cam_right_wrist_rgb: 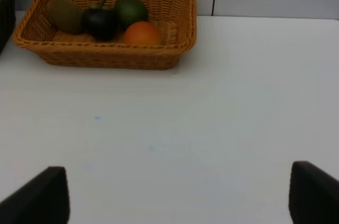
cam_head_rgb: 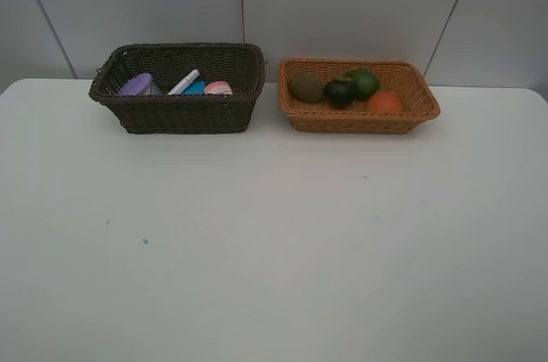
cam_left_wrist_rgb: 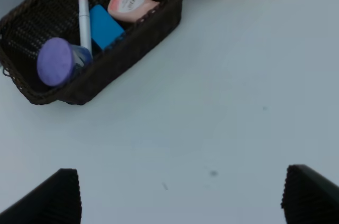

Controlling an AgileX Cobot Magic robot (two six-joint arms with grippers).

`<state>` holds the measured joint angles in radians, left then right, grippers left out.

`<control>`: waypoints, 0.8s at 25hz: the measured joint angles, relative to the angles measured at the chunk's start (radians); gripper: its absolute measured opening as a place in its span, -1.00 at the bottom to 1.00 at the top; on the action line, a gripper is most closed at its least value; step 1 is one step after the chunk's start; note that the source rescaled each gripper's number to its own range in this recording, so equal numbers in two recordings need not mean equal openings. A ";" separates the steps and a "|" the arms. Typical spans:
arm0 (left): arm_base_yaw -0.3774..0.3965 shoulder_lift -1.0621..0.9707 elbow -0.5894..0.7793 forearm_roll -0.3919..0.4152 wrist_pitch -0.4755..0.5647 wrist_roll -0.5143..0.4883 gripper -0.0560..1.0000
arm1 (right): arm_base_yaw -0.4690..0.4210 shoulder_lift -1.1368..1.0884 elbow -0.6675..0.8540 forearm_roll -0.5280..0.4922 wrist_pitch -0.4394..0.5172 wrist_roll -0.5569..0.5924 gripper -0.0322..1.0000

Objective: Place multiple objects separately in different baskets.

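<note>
Exterior high view: both baskets filled, dark basket [cam_head_rgb: 180,114] and tan basket [cam_head_rgb: 360,118]; left gripper [cam_left_wrist_rgb: 180,195] and right gripper [cam_right_wrist_rgb: 177,195], out of this view, jaws apart and empty, could nudge a basket if sent forward again.

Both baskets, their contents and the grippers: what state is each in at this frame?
Dark basket: holds purple-lidded tub, white marker, blue block, pink bottle.
Orange basket: holds kiwi, mangosteen, lime, orange fruit.
Left gripper: open, empty.
Right gripper: open, empty.

All you saw of the robot: left gripper [cam_left_wrist_rgb: 183,195] and right gripper [cam_right_wrist_rgb: 177,197], each with two matte black, blunt, wedge-shaped fingertips.
</note>
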<state>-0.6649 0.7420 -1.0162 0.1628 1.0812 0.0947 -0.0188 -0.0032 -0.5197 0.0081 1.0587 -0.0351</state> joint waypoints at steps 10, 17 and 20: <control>0.000 -0.415 0.380 -0.086 -0.103 0.003 1.00 | 0.000 0.000 0.000 0.000 0.000 0.000 1.00; 0.000 -0.585 0.482 -0.140 -0.114 0.003 1.00 | 0.000 0.000 0.000 0.000 0.000 0.000 1.00; 0.000 -0.599 0.482 -0.146 -0.114 0.003 1.00 | 0.000 0.000 0.000 0.000 0.000 0.000 1.00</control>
<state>-0.6649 0.1428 -0.5337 0.0167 0.9676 0.0976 -0.0188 -0.0032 -0.5197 0.0081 1.0587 -0.0349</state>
